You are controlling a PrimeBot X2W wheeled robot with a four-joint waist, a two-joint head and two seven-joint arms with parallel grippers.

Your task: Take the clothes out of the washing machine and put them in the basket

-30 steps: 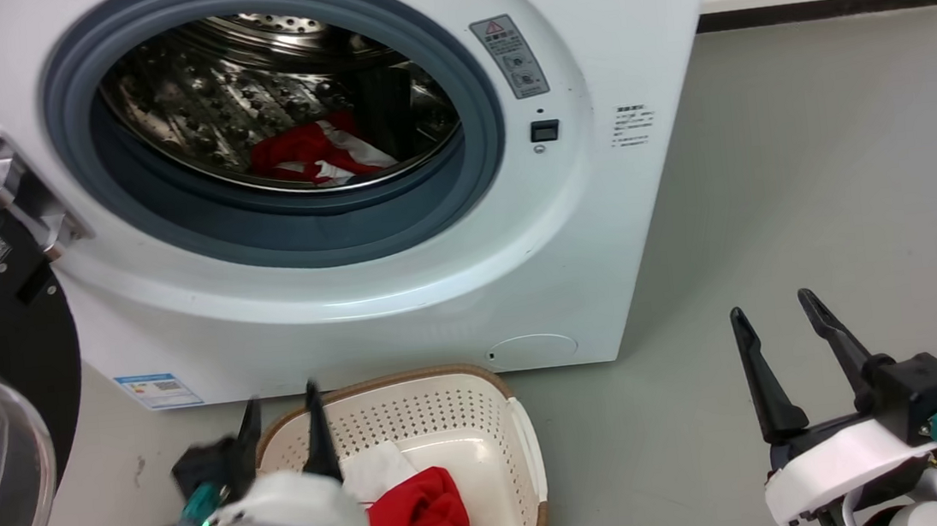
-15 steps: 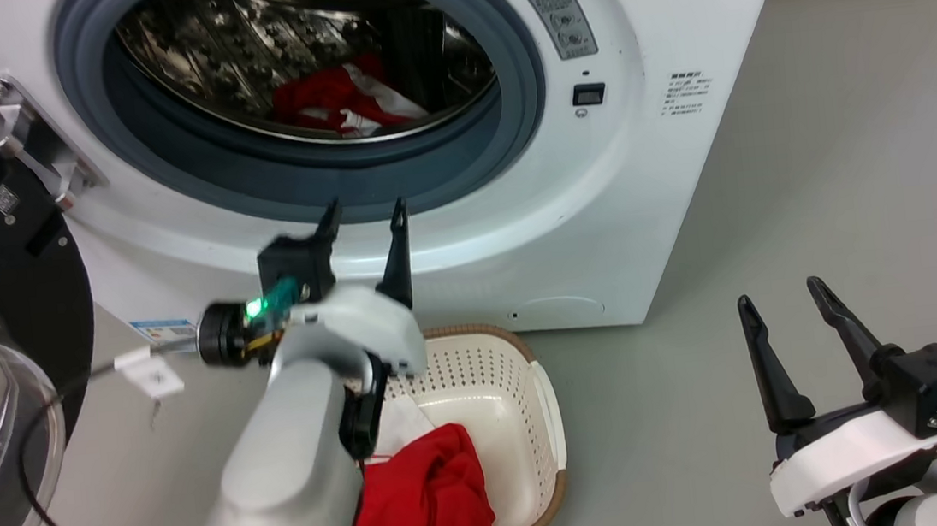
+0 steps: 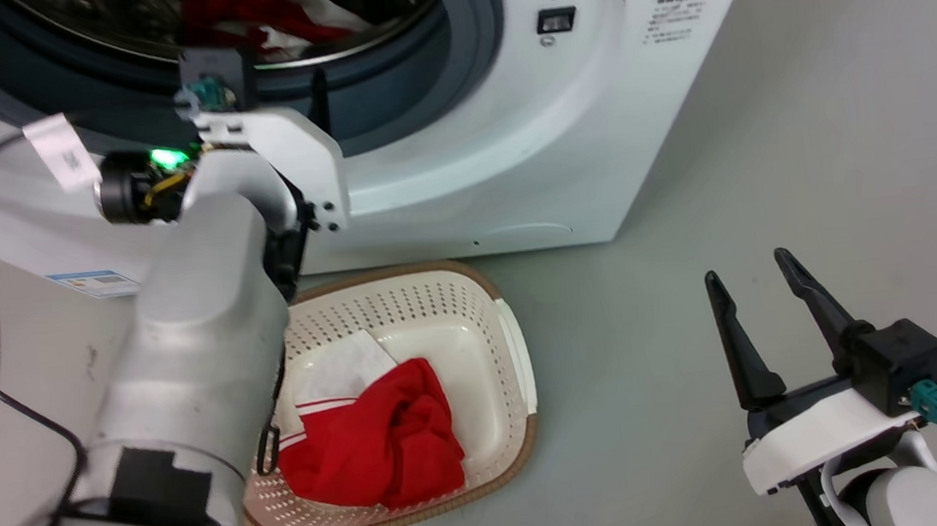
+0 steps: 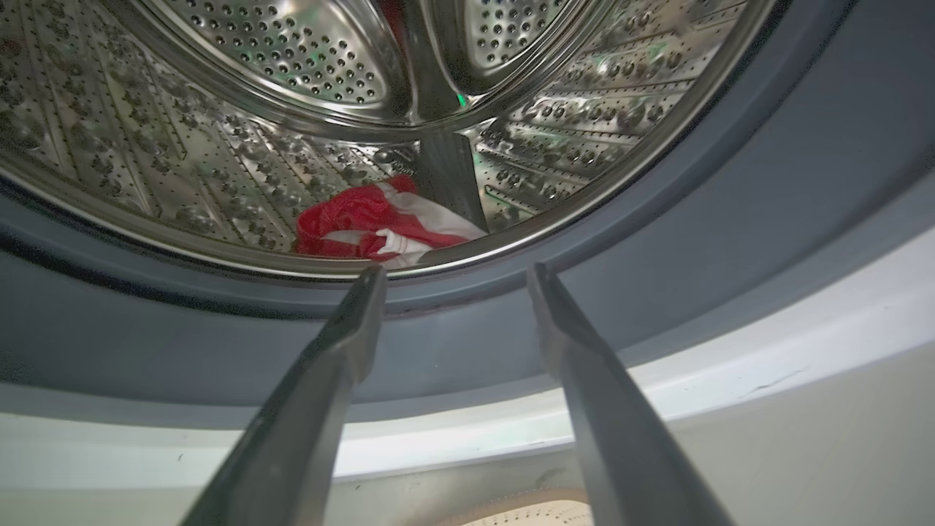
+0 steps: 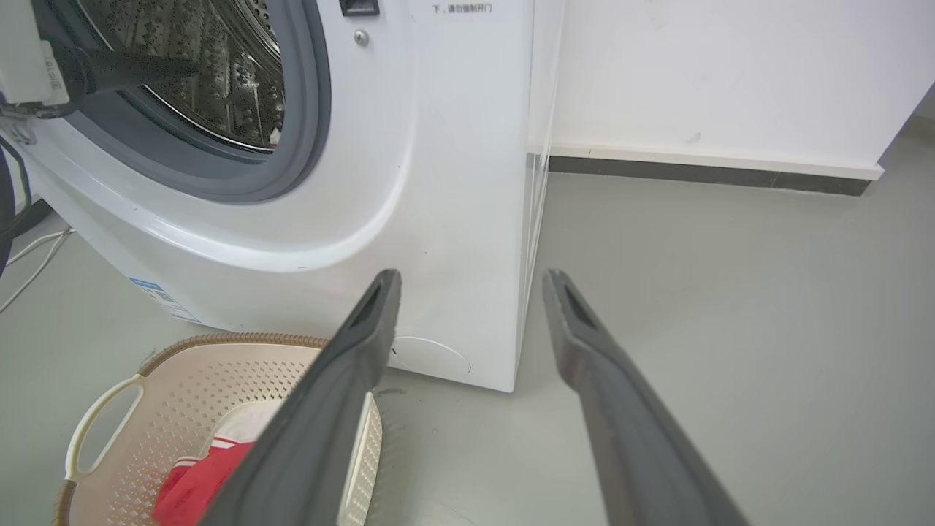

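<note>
A bare laundry corner: a white washing machine and basket on grey floor, plain white wall behind.

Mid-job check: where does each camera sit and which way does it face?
Head: on the head, looking down at the washing machine and basket; left forearm and right tool show.
Left wrist: at the porthole, looking into the drum at red clothes; open left tool shows.
Right wrist: low, facing the machine's front; its open fingers show.
Shared: head and right wrist both see the basket.
</note>
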